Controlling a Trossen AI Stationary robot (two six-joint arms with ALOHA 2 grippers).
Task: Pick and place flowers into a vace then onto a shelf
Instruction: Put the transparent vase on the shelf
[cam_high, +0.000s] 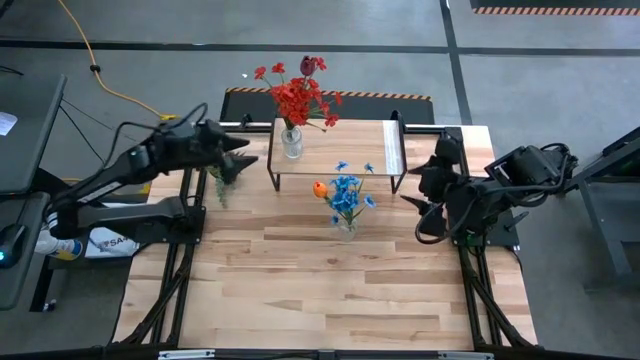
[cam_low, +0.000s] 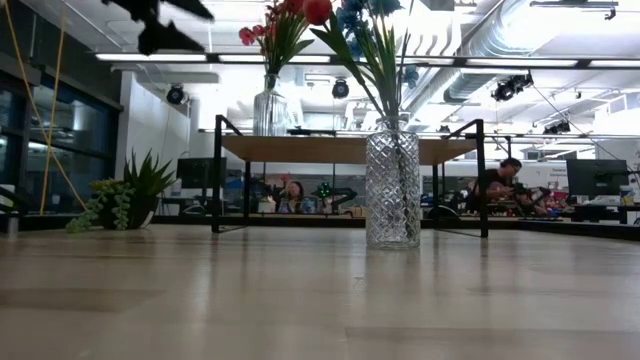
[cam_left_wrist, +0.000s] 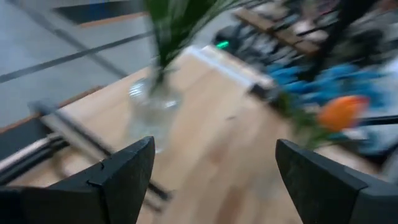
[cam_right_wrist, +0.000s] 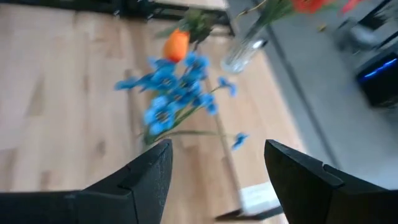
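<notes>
High view: right gripper (cam_high: 428, 221) part open, empty, blue flowers (cam_high: 347, 195) in floor vase (cam_high: 347, 229) beside it. Left gripper (cam_high: 243, 160) wide, near shelf (cam_high: 335, 147). Vase tipped if fingers are closed off-centre.

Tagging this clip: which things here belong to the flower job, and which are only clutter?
Job:
red flowers in a vase on the shelf
blue flowers and orange tulip in a second vase on the table

Clutter:
green tuft
yellow cable
</notes>
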